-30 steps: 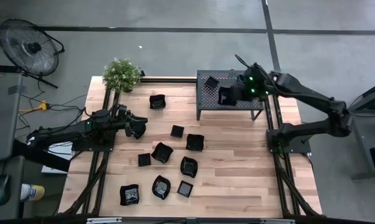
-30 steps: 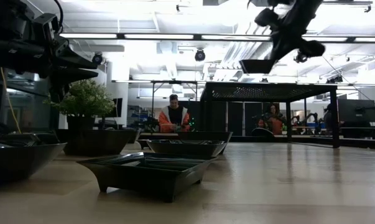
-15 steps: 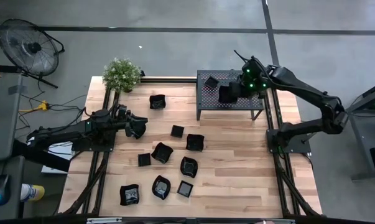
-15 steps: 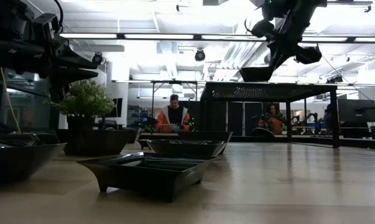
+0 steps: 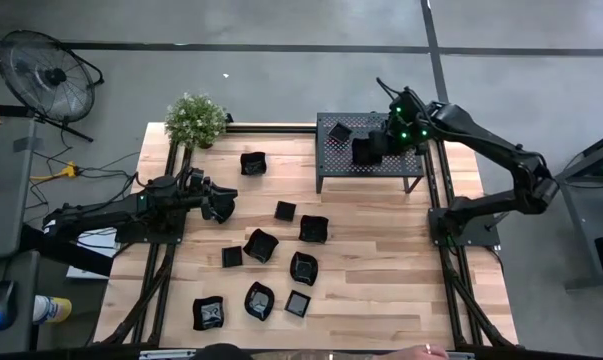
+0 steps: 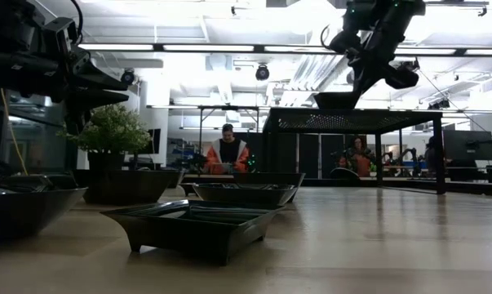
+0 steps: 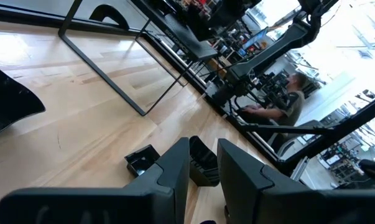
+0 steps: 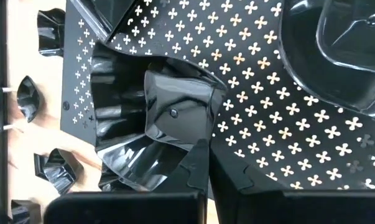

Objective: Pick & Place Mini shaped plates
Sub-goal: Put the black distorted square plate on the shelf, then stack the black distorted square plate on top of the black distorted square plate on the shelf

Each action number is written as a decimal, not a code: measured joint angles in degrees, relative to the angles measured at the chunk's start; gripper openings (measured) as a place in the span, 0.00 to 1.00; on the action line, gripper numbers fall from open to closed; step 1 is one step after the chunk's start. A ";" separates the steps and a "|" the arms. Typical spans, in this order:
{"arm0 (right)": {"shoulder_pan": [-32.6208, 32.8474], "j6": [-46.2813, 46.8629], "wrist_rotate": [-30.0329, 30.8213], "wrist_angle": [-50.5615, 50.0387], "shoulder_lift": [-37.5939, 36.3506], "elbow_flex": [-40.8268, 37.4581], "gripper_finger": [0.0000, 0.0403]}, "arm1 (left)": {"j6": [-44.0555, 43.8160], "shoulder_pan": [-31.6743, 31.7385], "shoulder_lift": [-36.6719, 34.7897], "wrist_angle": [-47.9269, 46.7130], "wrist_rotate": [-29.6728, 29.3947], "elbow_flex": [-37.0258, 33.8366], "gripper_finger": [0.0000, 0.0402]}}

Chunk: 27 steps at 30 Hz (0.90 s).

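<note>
Right gripper is clenched on the rim of a wavy plate, w/ the plate's base at the rack top, beside another plate there. You should lower till it sits flat, then let go & lift straight up. Left gripper waits partly parted, holding nothing, over the table.
</note>
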 joint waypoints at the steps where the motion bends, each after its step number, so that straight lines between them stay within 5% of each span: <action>1: -0.18 -0.47 -0.18 0.06 0.20 0.00 0.00 | 0.00 -0.01 0.01 0.00 0.02 0.00 0.20; 16: -1.02 -0.90 -1.03 1.72 0.77 0.00 0.15 | 0.01 -0.01 0.01 0.00 0.01 0.00 0.20; 27: -0.30 -0.75 -0.38 1.79 -5.36 -0.02 0.25 | 0.01 -0.01 0.01 0.00 0.01 0.00 0.20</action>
